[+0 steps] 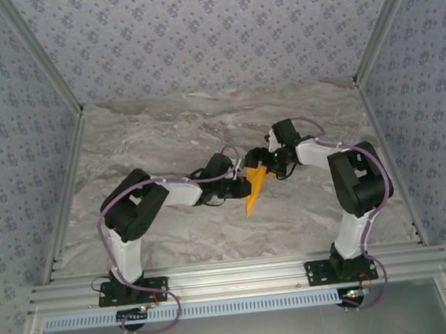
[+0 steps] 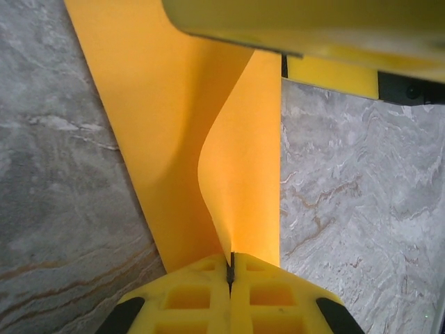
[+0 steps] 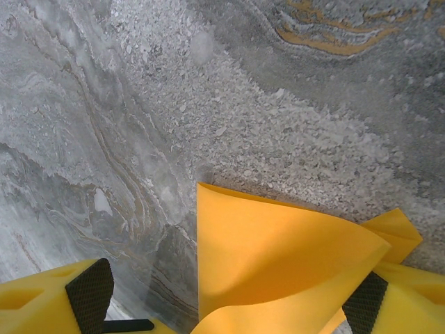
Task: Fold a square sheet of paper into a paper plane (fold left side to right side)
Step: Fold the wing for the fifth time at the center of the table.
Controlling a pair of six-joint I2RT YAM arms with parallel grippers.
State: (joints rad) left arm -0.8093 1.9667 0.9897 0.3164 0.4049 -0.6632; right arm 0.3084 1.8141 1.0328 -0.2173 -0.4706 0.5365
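Note:
The orange-yellow paper (image 1: pixel 254 189) lies mid-table as a narrow pointed shape, its tip toward the near edge. My left gripper (image 1: pixel 236 183) comes in from the left. In the left wrist view its jaws (image 2: pixel 230 263) are shut on the edge of a raised, curling flap of the paper (image 2: pixel 236 160), while the layer beneath lies flat. My right gripper (image 1: pixel 264 163) is at the paper's far end, open. In the right wrist view its black pads (image 3: pixel 90 293) stand wide apart, and the curved paper (image 3: pixel 278 257) rises between them without being pinched.
The marble tabletop (image 1: pixel 164 133) is bounded by patterned walls at the back and sides, with aluminium rails along the near edge (image 1: pixel 233 276). One yellow finger of the right gripper (image 2: pixel 313 28) hangs close over the paper in the left wrist view.

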